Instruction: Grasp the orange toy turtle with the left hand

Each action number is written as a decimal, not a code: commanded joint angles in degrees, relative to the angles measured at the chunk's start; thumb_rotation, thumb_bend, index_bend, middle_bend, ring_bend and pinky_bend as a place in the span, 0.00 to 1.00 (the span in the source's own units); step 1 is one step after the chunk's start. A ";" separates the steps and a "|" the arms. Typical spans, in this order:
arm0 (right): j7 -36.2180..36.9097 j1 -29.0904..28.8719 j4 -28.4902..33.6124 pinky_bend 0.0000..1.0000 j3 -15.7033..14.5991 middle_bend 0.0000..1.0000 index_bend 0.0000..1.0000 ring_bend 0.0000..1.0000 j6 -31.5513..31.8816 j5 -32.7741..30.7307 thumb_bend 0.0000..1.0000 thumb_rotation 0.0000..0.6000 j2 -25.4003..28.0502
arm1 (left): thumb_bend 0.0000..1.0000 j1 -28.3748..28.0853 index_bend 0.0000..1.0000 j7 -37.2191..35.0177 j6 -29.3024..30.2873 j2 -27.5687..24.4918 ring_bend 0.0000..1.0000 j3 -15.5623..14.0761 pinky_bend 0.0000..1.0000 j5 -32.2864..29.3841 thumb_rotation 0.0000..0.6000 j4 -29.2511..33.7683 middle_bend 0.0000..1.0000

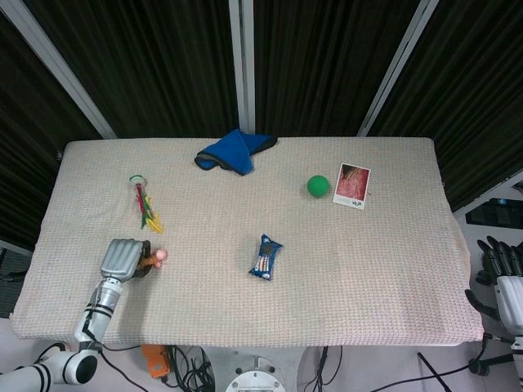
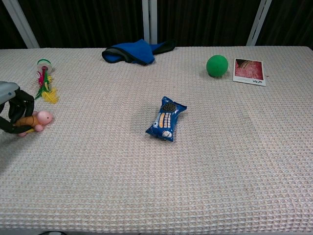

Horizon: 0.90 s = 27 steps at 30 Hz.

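Note:
The orange toy turtle with its pink head lies at the table's front left. My left hand covers it from above, dark fingers curled around the shell, thumb under it in the chest view. Only the head and a bit of shell show. My right hand hangs off the table's right edge, fingers apart and empty.
A colourful stick toy lies just behind the turtle. A blue snack packet sits mid-table, a blue cloth at the back, a green ball and a photo card at the back right.

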<state>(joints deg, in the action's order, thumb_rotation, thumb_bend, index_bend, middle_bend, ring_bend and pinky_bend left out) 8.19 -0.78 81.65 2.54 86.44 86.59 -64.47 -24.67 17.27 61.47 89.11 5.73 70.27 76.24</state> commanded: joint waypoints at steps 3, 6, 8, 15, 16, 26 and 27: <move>-0.03 0.06 0.07 0.00 -0.02 0.00 0.00 0.00 0.14 0.09 0.16 1.00 0.07 | 0.31 -0.02 0.51 -2.41 -1.23 -1.99 0.39 -0.75 0.60 0.65 1.00 2.14 0.51; 0.00 0.11 0.09 0.00 -0.06 0.00 0.00 0.00 0.22 0.15 0.15 1.00 0.11 | 0.28 -0.07 0.37 -2.29 -0.90 -3.09 0.28 -1.06 0.52 1.35 1.00 2.87 0.39; -0.01 0.10 0.10 0.00 -0.06 0.00 0.00 0.00 0.17 0.13 0.16 1.00 0.10 | 0.28 0.10 0.36 -2.05 -0.05 -3.17 0.25 -1.09 0.49 1.72 1.00 2.96 0.38; -0.39 0.07 0.21 0.00 -0.14 0.00 0.00 0.00 0.17 0.28 0.16 1.00 -0.01 | 0.28 0.09 0.36 -2.01 -0.08 -3.93 0.23 -1.23 0.49 1.40 1.00 3.79 0.36; -0.44 0.08 0.23 0.00 -0.13 0.00 0.00 0.00 0.23 0.30 0.16 1.00 -0.01 | 0.28 0.02 0.37 -1.97 -0.22 -3.94 0.24 -1.23 0.49 1.28 1.00 3.82 0.37; -0.56 0.17 0.29 0.00 -0.08 0.00 0.00 0.00 0.02 -0.12 0.16 1.00 0.08 | 0.30 -0.66 0.55 -1.61 -0.83 -1.81 0.42 -0.66 0.64 -0.27 1.00 1.14 0.56; -0.52 0.18 0.24 0.00 -0.07 0.00 0.00 0.00 -0.02 -0.18 0.16 1.00 0.08 | 0.31 -0.66 0.58 -1.59 -0.61 -1.53 0.46 -0.59 0.67 -0.26 1.00 0.85 0.60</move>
<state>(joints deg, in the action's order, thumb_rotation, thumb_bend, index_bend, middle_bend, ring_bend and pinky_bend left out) 7.68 -0.60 81.89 2.46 86.42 86.41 -64.39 -25.30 15.66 60.68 87.36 5.03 70.08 77.30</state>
